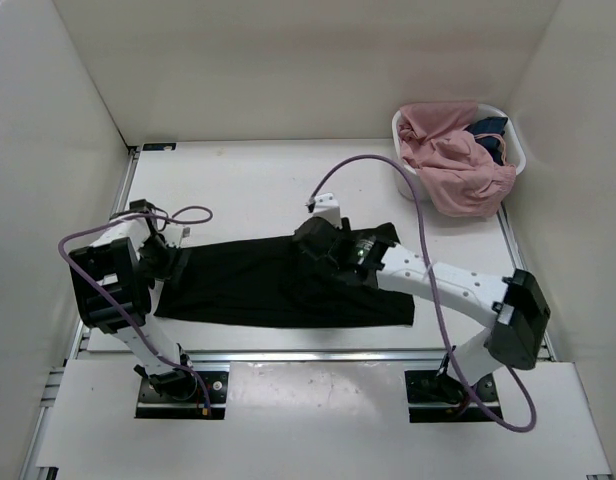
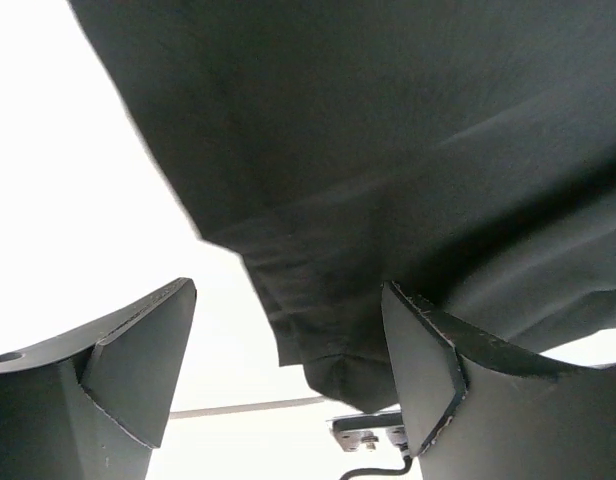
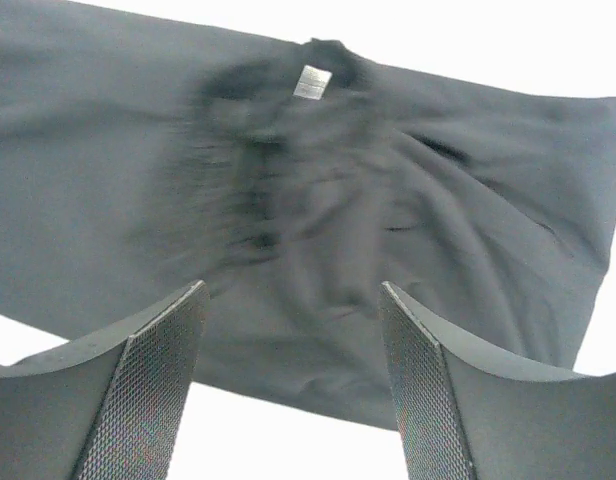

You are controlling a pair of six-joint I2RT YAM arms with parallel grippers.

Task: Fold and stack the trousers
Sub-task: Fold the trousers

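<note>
Seen from above, the trousers (image 1: 278, 285) lie spread flat across the near half of the table (image 1: 238, 180), their length running left to right. The left gripper (image 1: 176, 262) stands at their left end and the right gripper (image 1: 323, 245) over the middle of their far edge. Only this view shows the white basket (image 1: 516, 152) at the far right corner. It holds a pink garment (image 1: 453, 170), which spills over its near rim, and a dark blue cloth (image 1: 490, 130) tucked behind. In the left wrist view we see the left gripper (image 2: 288, 365) with its jaws spread wide and nothing clasped. A corner of the black fabric (image 2: 388, 150) lies beyond the gap, over the bright tabletop. In the right wrist view the right gripper (image 3: 288, 380) is likewise parted and empty, poised above puckered cloth (image 3: 288, 220). This view alone shows a small white label (image 3: 312, 82) sewn at the far edge of the fabric. Its print is too small for us to read.
</note>
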